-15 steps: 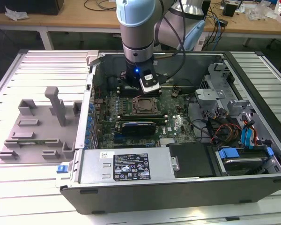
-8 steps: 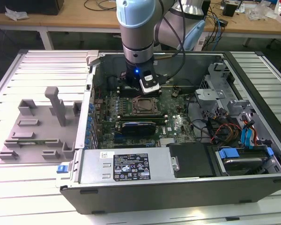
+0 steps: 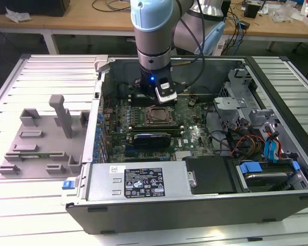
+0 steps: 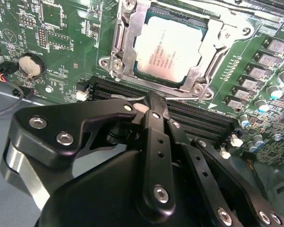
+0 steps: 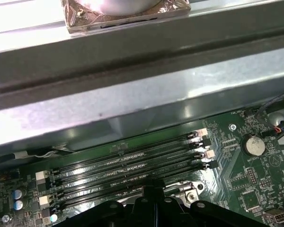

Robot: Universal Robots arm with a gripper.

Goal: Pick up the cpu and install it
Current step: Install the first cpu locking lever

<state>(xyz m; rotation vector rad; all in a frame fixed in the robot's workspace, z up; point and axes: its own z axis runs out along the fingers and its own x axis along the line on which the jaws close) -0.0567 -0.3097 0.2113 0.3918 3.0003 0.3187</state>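
Chip (image 4: 169, 49) sits flat in socket (image 4: 120, 47), ready for locking. Gripper (image 4: 151, 106) above memory slots (image 5: 132, 163), fingers together, empty.

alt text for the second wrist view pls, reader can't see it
A flat square cpu with a silvery-white metal top lies in the metal-framed socket of a green motherboard. The black gripper hangs over the black memory slots beside the socket, apart from the cpu.
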